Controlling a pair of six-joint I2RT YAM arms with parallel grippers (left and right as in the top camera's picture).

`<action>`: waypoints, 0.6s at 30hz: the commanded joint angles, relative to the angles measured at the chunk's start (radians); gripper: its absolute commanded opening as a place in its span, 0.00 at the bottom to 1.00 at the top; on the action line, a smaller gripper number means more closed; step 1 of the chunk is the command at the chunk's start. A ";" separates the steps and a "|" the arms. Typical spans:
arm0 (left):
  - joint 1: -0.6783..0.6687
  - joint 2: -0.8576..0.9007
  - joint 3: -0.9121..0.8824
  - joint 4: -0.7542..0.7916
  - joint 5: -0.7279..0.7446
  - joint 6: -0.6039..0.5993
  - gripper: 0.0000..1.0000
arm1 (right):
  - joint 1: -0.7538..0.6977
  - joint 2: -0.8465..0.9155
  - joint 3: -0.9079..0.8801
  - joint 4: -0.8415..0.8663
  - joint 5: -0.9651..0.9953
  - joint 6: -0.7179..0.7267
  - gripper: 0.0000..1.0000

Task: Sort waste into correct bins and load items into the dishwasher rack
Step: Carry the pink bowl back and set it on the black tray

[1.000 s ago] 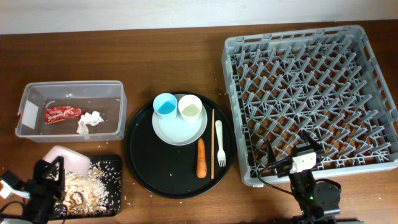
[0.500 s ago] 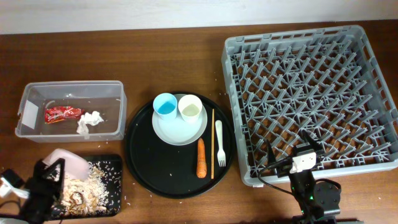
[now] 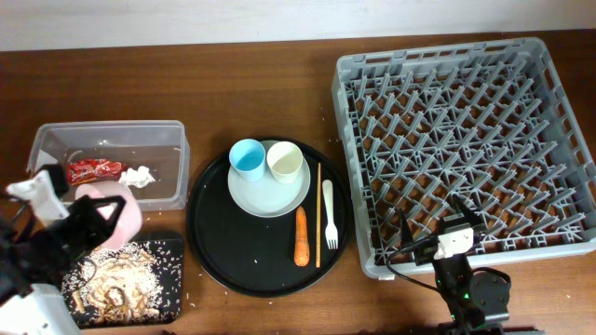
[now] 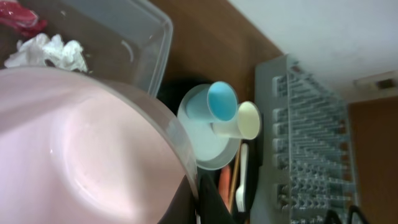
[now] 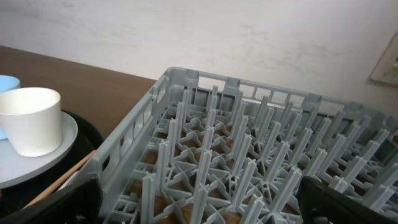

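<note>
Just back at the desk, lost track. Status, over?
Left gripper shut on bowl, held by clear tub. Right gripper open at rack front edge. Carrot, fork, chopsticks on round tray. Nothing blocking.

On my overhead feed the left arm (image 3: 28, 262) is mostly black; a white angular cap (image 3: 35, 192) sits at one end and a white rounded housing (image 3: 39, 314) fills the frame's bottom corner; the left tool (image 3: 101, 216) is a black frame of thin struts, and on its wrist feed I get a dark, blurred finger (image 4: 208, 200). The right arm (image 3: 480, 293) is a black boxy body carrying a small white block (image 3: 453, 242) and a tiny green light (image 3: 463, 296); a thin black cable (image 3: 410, 253) loops beside it; the right tool (image 3: 426, 212) has slim black fingers (image 5: 56, 202), matte wedges on its own feed.
</note>
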 commanded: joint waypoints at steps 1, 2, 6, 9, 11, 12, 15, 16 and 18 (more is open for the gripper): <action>-0.249 -0.023 0.021 0.039 -0.302 -0.175 0.00 | -0.006 -0.006 -0.005 -0.004 0.002 0.005 0.99; -0.334 -0.020 0.021 0.045 -0.377 -0.204 0.00 | -0.006 -0.006 -0.005 -0.004 0.002 0.005 0.99; -0.593 -0.001 0.021 0.066 -0.525 -0.293 0.00 | -0.006 -0.006 -0.005 -0.004 0.002 0.005 0.99; -0.810 0.041 0.017 0.065 -0.653 -0.377 0.00 | -0.006 -0.006 -0.005 -0.004 0.002 0.005 0.99; -0.919 0.092 0.017 0.065 -0.681 -0.410 0.00 | -0.006 -0.006 -0.005 -0.004 0.002 0.005 0.98; -1.001 0.148 0.017 0.066 -0.710 -0.433 0.00 | -0.006 -0.006 -0.005 -0.004 0.002 0.005 0.99; -1.141 0.300 0.017 0.085 -0.814 -0.484 0.00 | -0.006 -0.006 -0.005 -0.004 0.002 0.005 0.99; -1.170 0.344 0.017 0.099 -0.814 -0.494 0.00 | -0.006 -0.006 -0.005 -0.004 0.002 0.005 0.99; -1.218 0.428 0.017 0.130 -0.814 -0.495 0.00 | -0.006 -0.006 -0.005 -0.004 0.002 0.005 0.99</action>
